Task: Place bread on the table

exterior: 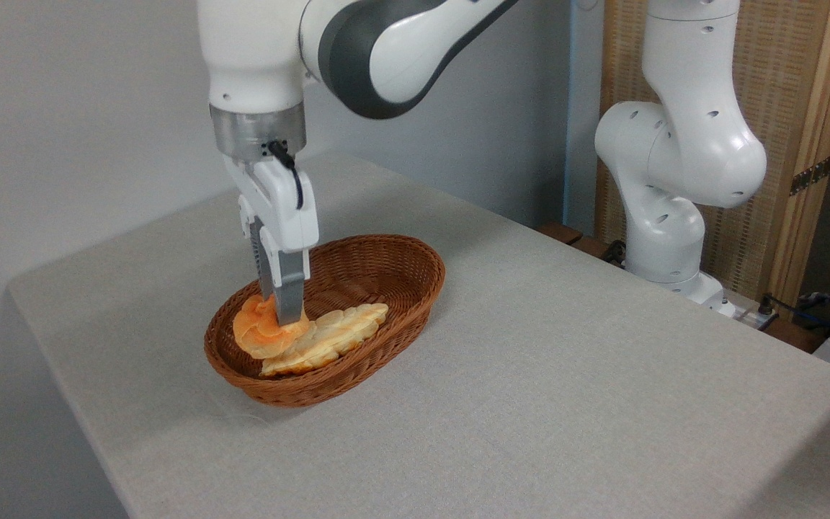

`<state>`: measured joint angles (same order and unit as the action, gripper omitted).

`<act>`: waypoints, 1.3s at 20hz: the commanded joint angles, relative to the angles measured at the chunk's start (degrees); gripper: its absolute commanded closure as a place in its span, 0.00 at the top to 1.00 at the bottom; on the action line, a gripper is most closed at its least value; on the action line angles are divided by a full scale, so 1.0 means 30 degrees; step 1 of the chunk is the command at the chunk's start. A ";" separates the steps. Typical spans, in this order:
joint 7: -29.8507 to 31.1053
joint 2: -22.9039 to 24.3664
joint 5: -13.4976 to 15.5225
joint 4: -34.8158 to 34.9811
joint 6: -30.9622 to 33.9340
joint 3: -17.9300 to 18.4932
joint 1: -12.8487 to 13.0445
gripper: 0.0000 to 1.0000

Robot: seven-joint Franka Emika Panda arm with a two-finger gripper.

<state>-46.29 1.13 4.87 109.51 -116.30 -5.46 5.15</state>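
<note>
Grasp step: the pincer stood lowered onto the bread in the basket near the bench's left edge, its grip indiscernible; lifting clear seemingly came next.

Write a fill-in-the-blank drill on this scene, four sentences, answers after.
1. The bun and the loaf both lie in the ____.
2. The basket stands on the ____.
3. The tool has its tips down at the ____.
4. In the picture, the loaf lies to the ____ of the bun.

Missing words: basket; table; bun; right
</note>
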 commanded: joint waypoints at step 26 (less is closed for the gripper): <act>0.0106 -0.0554 -0.0014 -0.0319 0.0533 0.3519 -0.0546 1.00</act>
<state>-46.40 -1.48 4.87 110.02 -115.54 4.28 3.06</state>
